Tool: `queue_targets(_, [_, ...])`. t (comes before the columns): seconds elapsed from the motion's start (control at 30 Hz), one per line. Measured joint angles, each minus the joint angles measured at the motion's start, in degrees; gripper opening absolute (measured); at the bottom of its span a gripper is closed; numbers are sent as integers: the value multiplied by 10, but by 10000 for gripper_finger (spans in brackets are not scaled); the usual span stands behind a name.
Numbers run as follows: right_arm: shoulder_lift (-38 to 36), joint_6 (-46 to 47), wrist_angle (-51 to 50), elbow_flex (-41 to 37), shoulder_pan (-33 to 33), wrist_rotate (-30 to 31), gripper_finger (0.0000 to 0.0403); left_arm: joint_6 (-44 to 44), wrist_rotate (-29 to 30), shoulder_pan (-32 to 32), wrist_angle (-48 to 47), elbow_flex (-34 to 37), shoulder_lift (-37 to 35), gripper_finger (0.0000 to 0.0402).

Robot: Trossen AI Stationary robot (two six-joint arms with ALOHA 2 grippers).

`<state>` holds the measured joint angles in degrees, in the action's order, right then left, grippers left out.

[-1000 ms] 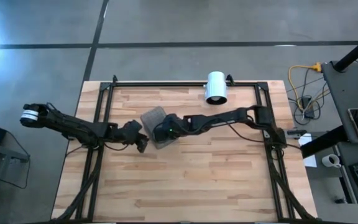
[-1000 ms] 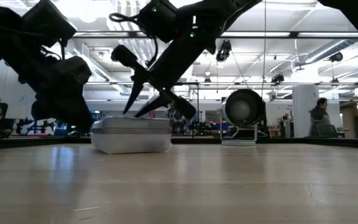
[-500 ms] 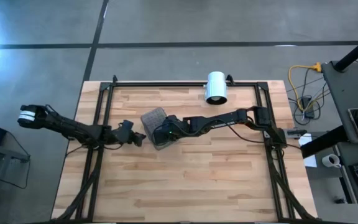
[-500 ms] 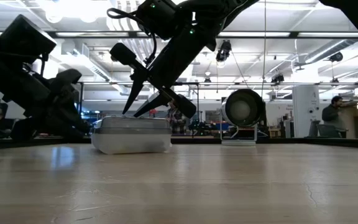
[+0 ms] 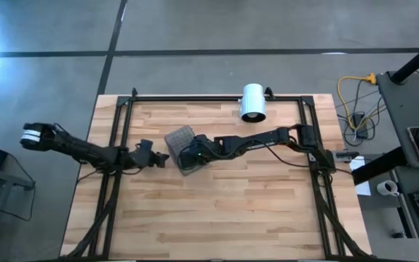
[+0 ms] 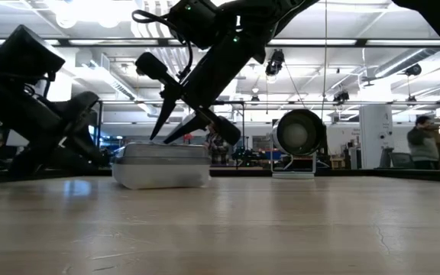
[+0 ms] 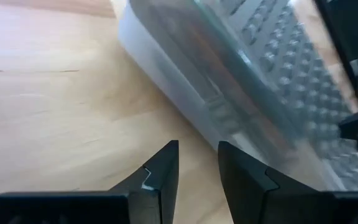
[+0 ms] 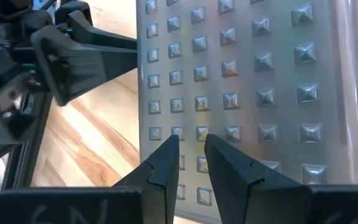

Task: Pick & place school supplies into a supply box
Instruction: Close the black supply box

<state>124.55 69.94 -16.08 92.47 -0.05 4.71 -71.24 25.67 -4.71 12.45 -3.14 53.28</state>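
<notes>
The supply box (image 5: 180, 137), a flat translucent grey case with a studded lid (image 8: 229, 68), lies shut on the wooden table left of centre (image 6: 161, 164). My right gripper (image 5: 188, 154) reaches over it from the right, slanting down. Its fingers (image 8: 191, 142) are a little apart over the lid with nothing between them. My left gripper (image 5: 158, 161) is low beside the box's left side (image 7: 197, 149), open with a narrow gap, pointing at the box's wall (image 7: 185, 93) and apart from it. No school supplies show plainly. My right gripper's fingertips (image 6: 163, 139) stand right at the lid's top, coming from above and slanting toward the table's left. I cannot tell whether they touch the lid.
A white cylinder (image 5: 253, 102) lies on its side at the table's far edge, right of the box (image 6: 300, 134). A black frame rail (image 5: 217, 97) runs round the table. A person (image 6: 422, 145) stands in the room beyond. Bare wood fills the near half.
My left gripper has drawn back from the box toward the table's left edge, sunk toward the tabletop and rolled about its own axis. The box has stayed in place.
</notes>
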Motion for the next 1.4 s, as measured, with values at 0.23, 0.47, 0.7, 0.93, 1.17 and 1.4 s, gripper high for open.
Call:
queue_targets(0.23, [0, 2, 7, 0, 1, -16, 77, 7, 2, 13, 43, -24, 102, 97])
queue_targets(0.47, [-1, 8, 0, 0, 5, -23, 77, 17, -9, 19, 143, -35, 172, 96])
queue_targets(0.7, [-1, 1, -2, 0, 5, -25, 77, 17, -23, 19, 124, -35, 144, 96])
queue_targets(0.93, [-1, -5, -8, 0, 5, -23, 77, 17, 5, 18, 83, -29, 60, 96])
queue_targets(1.17, [-1, -9, -9, 0, 5, -22, 77, 17, 8, 18, 53, -31, 56, 95])
queue_targets(1.4, [-1, -9, -11, 0, 5, -21, 73, 37, -3, 18, 90, -39, 95, 93])
